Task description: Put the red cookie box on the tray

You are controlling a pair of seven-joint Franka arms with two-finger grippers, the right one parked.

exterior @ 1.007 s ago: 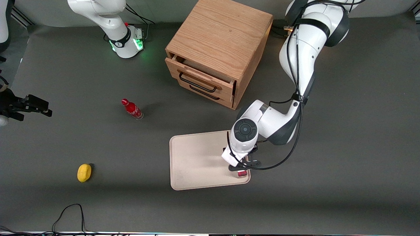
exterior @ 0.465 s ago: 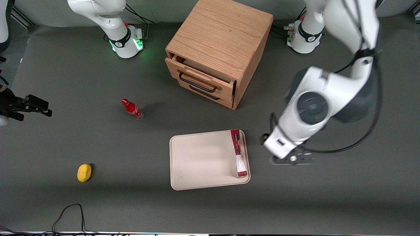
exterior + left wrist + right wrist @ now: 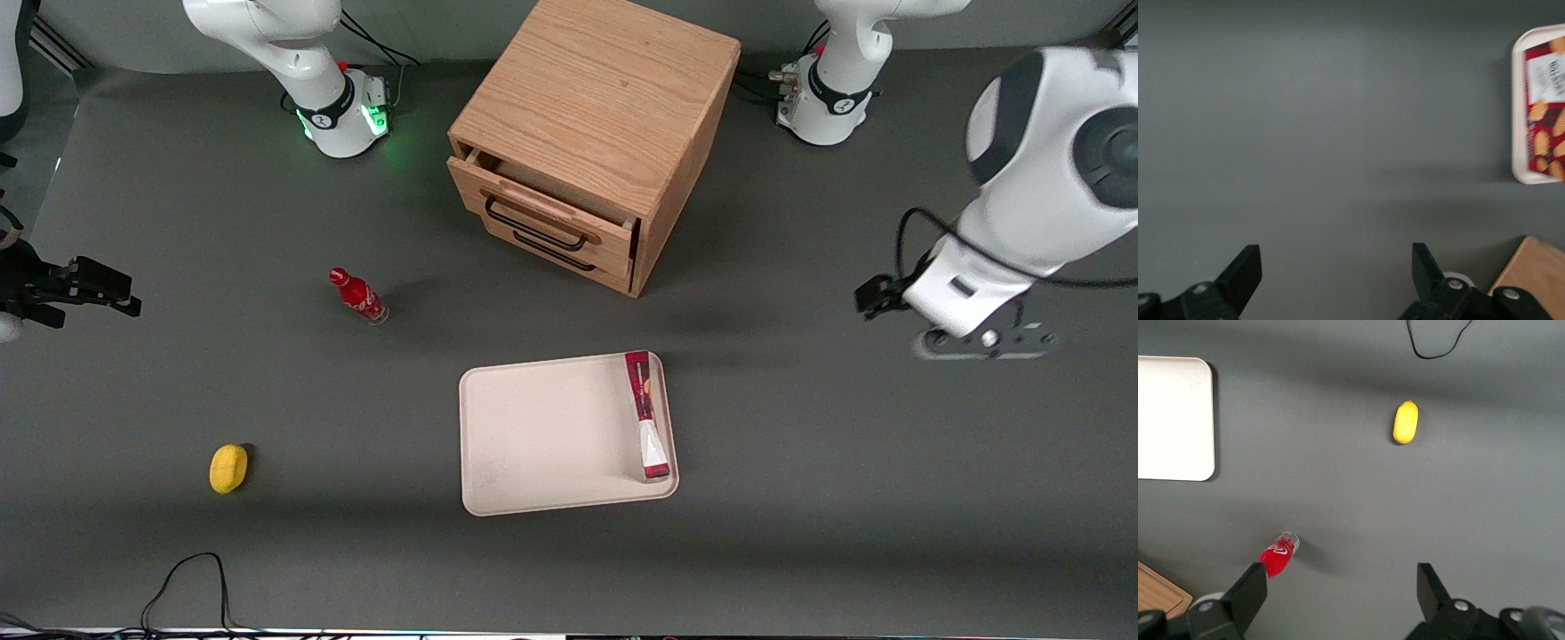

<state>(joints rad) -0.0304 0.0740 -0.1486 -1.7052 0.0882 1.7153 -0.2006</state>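
Note:
The red cookie box [image 3: 646,413] stands on its long narrow side on the cream tray [image 3: 533,436], along the tray's edge nearest the working arm's end of the table. The box's white patch end points toward the front camera. The box [image 3: 1546,113] and the tray's rim [image 3: 1517,100] also show in the left wrist view. My left gripper [image 3: 978,342] is raised over bare table, well away from the tray toward the working arm's end. In the left wrist view the gripper [image 3: 1333,267] is open and empty, with only grey table between its fingers.
A wooden drawer cabinet [image 3: 591,142] stands farther from the front camera than the tray, its top drawer slightly open. A small red-capped bottle [image 3: 357,296] and a yellow lemon [image 3: 228,468] sit toward the parked arm's end. A black cable [image 3: 187,578] lies near the table's front edge.
My left gripper let go of the box on the tray, then rose and swung away toward the working arm's end. The box stays on the tray.

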